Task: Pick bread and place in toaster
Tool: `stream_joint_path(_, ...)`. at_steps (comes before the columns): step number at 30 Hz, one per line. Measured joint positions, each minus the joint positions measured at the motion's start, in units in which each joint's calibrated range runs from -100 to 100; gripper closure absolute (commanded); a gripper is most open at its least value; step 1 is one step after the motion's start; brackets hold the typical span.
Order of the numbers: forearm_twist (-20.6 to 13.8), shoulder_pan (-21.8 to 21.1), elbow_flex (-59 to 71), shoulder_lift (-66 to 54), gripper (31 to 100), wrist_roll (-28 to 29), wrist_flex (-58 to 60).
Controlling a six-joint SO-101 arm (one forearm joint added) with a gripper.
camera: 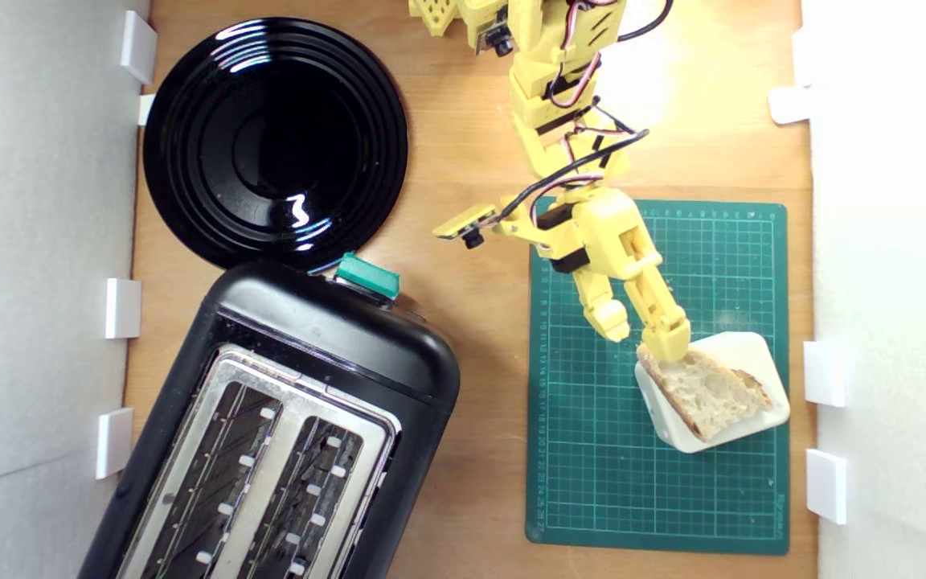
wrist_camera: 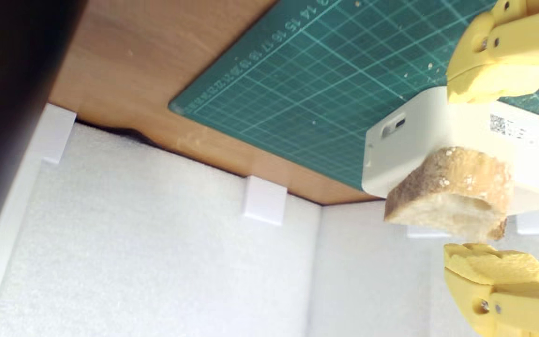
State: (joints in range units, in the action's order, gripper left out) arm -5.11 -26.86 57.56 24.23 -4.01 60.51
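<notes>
On the green mat [camera: 672, 498], spread jaws straddle the bread [camera: 708, 392] atop a white block [camera: 752, 354].

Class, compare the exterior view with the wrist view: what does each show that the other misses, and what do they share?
Only the exterior view shows the toaster's green lever and the black plate. Only the wrist view shows a slot and a printed code on the side of the white block. Both show the bread lying on that block, the green mat, and the open pincer straddling the bread's end.
</notes>
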Motion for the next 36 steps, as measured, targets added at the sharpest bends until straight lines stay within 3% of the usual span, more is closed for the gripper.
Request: stream_joint_path(36,0.0,-3.0,-10.4,6.8,37.2,-1.6,0.0)
